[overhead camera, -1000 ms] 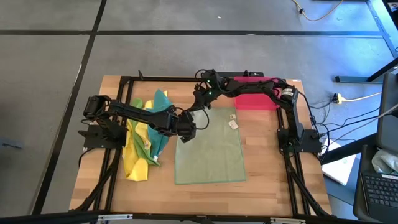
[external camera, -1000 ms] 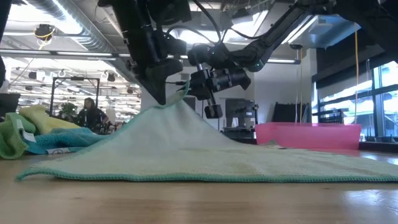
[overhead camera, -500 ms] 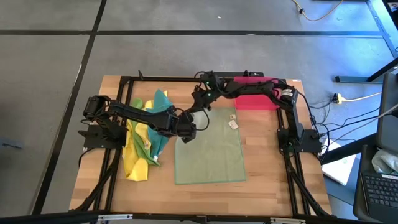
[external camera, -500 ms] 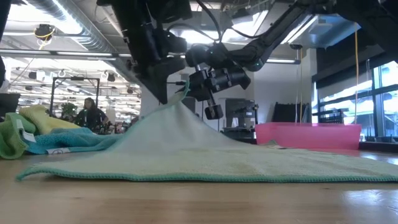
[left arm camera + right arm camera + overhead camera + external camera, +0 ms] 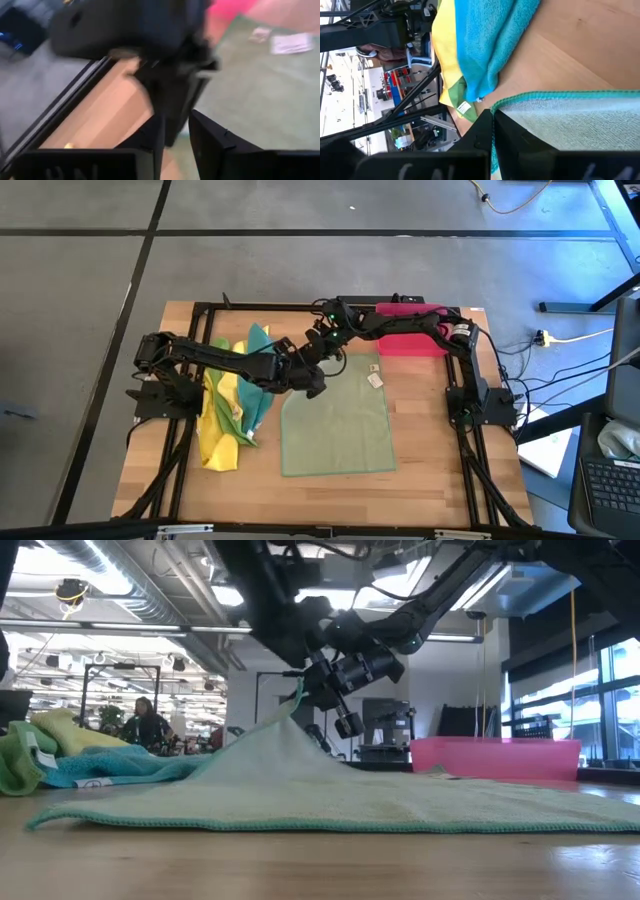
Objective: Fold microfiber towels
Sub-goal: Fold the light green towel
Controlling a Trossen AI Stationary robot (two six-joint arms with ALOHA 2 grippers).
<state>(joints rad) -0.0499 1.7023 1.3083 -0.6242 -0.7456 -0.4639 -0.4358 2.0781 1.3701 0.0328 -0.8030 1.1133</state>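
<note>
near the far left corner of the pale olive green towel point(image 5: 337, 418) my right gripper point(image 5: 322, 348) is pinched tight on the teal hem, holding that corner up in a peak while the rest of the cloth lies flat on the table point(image 5: 440, 470). my left gripper point(image 5: 312, 379) sits just beside it, right by the same raised corner, fingers point(image 5: 212, 142) parted a little with nothing between them. off to the left lies the heap of other towels, yellow towel point(image 5: 217, 430), bright green towel point(image 5: 232, 402) and teal towel point(image 5: 258, 345), well apart from my grip. the pink-red tray point(image 5: 412, 340) rests at the far edge, under my right arm, and a white tag point(image 5: 375, 379) lies on the spread cloth
</note>
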